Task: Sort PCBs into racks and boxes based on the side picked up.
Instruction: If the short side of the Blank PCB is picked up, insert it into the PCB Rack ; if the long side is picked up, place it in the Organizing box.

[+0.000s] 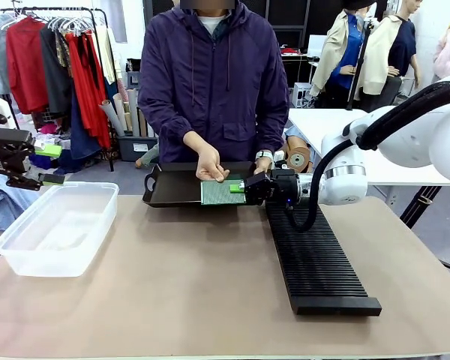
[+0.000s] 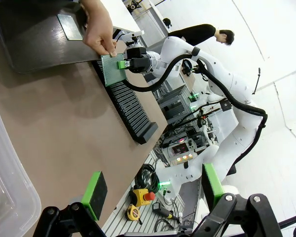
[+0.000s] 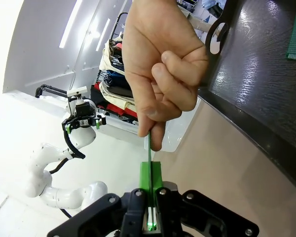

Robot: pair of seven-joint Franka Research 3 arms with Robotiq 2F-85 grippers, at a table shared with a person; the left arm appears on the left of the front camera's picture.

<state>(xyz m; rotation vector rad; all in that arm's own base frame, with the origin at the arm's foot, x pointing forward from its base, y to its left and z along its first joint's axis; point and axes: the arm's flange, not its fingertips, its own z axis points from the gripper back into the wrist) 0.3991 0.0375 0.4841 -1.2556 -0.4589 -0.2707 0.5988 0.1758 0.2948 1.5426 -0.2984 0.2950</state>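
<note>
right claw (image 1: 240, 187) clenched on the pcb (image 1: 219, 193) at 12 o'clock over the tray (image 1: 172, 196), a person's hand (image 1: 210, 165) also pinching it; left claw (image 1: 52, 165) released at 9 o'clock by the box (image 1: 56, 225); rack (image 1: 315, 262) at 4 o'clock holds no boards; sorting seems barely begun

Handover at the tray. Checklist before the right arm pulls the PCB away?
1. Robot's right hand shut on the PCB: ok.
2. Person's hand off the board: not ok, it pinches the far edge.
3. Face readable: ok, the paler gridded side faces the front camera.
4. Rack slots free: ok, no boards stand in it.
5. Robot's left hand open, over by the box, off the right arm's path: ok.
</note>
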